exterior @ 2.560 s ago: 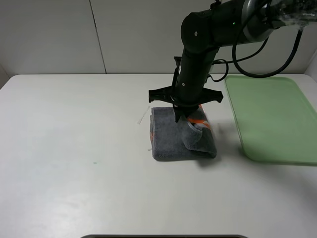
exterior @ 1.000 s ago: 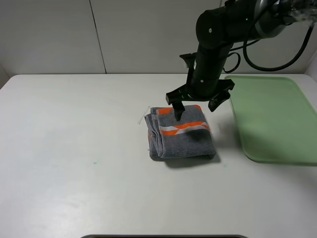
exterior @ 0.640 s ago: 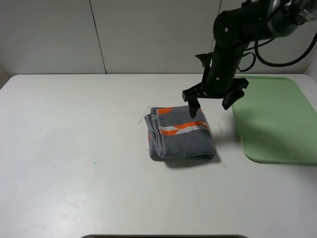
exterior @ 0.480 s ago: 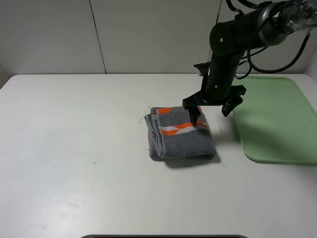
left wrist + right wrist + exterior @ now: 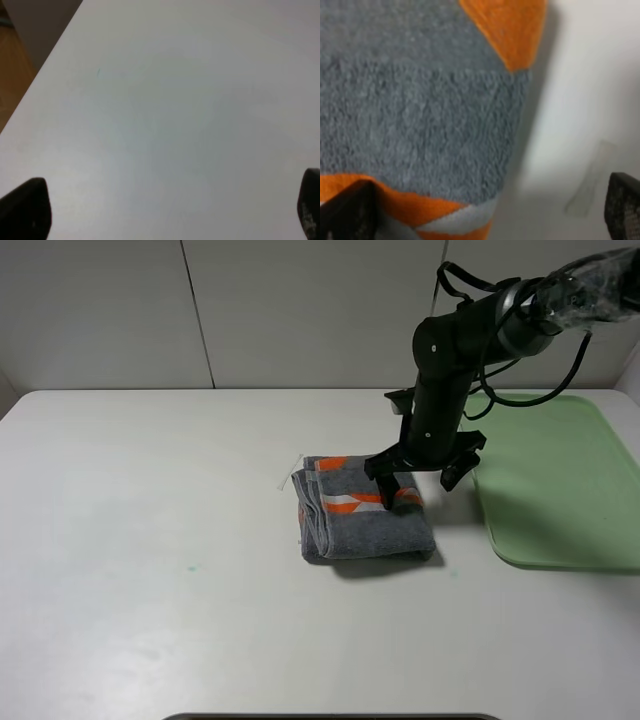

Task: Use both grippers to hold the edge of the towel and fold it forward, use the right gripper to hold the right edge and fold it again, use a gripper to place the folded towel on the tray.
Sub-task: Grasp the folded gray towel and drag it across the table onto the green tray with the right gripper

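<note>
1. Compared with half a second ago, the right gripper (image 5: 417, 481) has dropped lower and shifted slightly leftward in the high view, so one fingertip now sits on the right part of the towel (image 5: 365, 519) while the other hangs past its right side, over the worktop (image 5: 150, 540).
2. Over the longer span, the raised fold of cloth seen under the gripper at the start has been let down; the towel has since stayed a flat folded bundle in the same spot.
3. The right gripper is spread wide and holds nothing; the right wrist view shows its two dark fingertips (image 5: 347, 212) far apart at the picture's corners, with cloth between them.
4. The left gripper (image 5: 165, 210) is also spread wide and empty, over bare worktop; it does not appear in the high view.
5. The towel is dark grey terry with a looped, fuzzy pile, folded into a thick, rounded rectangle. An orange-and-white striped band runs across its top layer, and orange patches (image 5: 507, 27) show near the far end.
6. It lies near the middle of the worktop, just left of the tray (image 5: 560, 480) and not touching it.
7. The tray is pale green, smooth plastic, flat with rounded corners and a low rim.
8. The worktop is a smooth, matte white surface.
</note>
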Available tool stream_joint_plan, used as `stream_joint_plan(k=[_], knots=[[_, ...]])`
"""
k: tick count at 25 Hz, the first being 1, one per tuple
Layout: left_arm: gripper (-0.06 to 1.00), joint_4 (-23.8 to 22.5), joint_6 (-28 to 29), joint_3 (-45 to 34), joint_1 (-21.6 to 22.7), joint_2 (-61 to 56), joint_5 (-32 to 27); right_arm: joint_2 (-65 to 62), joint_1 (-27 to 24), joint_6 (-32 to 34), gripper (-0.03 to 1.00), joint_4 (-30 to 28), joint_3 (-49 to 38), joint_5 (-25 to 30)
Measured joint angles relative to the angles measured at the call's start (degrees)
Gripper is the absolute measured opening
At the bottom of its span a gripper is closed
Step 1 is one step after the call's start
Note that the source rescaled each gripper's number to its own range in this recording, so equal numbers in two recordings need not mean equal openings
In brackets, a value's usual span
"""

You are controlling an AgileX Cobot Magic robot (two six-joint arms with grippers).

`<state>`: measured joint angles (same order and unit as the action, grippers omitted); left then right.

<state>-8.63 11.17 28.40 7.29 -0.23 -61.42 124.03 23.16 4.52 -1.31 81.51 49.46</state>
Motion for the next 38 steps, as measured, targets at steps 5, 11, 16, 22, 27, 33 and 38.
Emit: stream_joint_plan(k=[5, 11, 16, 22, 27, 33, 38], knots=[[1.00, 0.0, 0.0, 0.0, 0.0, 0.0, 0.0, 1.4, 0.0, -0.6, 1.00, 1.3, 0.4, -0.3], [1.00, 0.0, 0.0, 0.0, 0.0, 0.0, 0.0, 1.7, 0.0, -0.6, 0.87, 2.5, 0.6, -0.3], [1.00, 0.0, 0.0, 0.0, 0.0, 0.0, 0.0, 1.9, 0.2, -0.6, 0.40, 5.1, 0.6, -1.0], [1.00, 0.0, 0.0, 0.0, 0.0, 0.0, 0.0, 1.9, 0.2, -0.6, 0.14, 5.1, 0.6, -1.2], [1.00, 0.0, 0.0, 0.0, 0.0, 0.0, 0.0, 1.3, 0.2, -0.4, 0.14, 4.2, 0.8, -0.4], [1.00, 0.0, 0.0, 0.0, 0.0, 0.0, 0.0, -2.1, 0.2, 0.7, 0.14, -2.1, 0.6, 1.0], [1.00, 0.0, 0.0, 0.0, 0.0, 0.0, 0.0, -4.6, -0.3, 1.3, 0.14, -8.8, 0.7, 3.2]])
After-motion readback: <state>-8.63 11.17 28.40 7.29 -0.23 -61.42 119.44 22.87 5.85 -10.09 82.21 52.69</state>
